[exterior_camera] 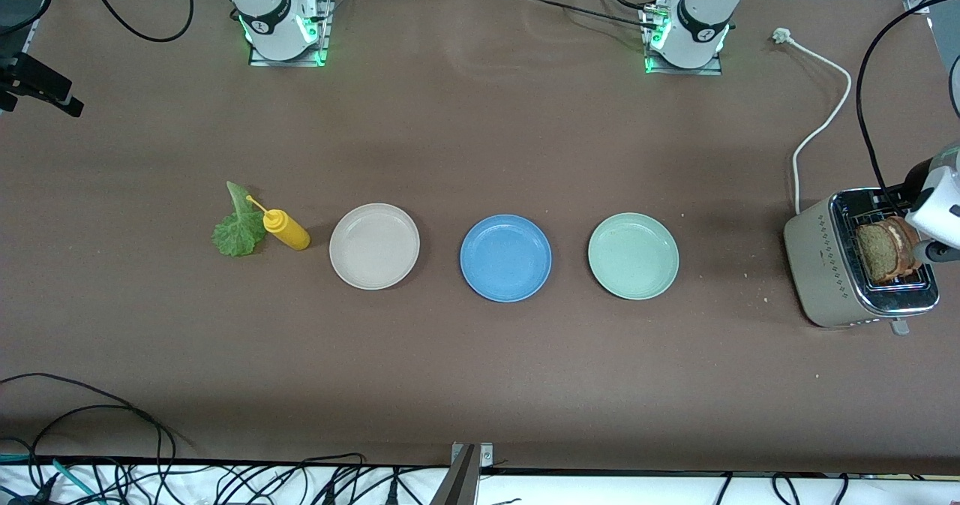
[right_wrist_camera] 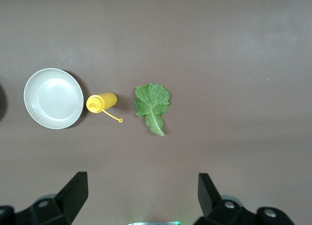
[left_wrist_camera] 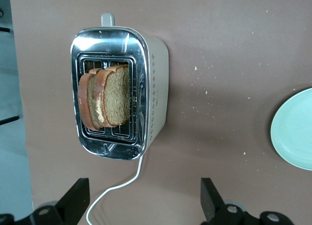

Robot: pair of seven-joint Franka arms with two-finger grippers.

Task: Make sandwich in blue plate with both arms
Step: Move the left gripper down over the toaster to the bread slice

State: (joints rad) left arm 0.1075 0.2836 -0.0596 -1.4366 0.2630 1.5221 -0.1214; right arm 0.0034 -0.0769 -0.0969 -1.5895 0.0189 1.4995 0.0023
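Two brown bread slices stand upright in the slots of a silver toaster at the left arm's end of the table. They also show in the left wrist view. My left gripper hangs over the toaster, open and empty. The blue plate is empty in the middle of the table. The green lettuce leaf lies flat toward the right arm's end, and it shows in the right wrist view. My right gripper is open and empty, high over the table near the leaf, at the left edge of the front view.
A yellow squeeze bottle lies beside the lettuce. A cream-white plate and a mint-green plate flank the blue plate. The toaster's white cord runs toward the left arm's base. Crumbs lie near the toaster.
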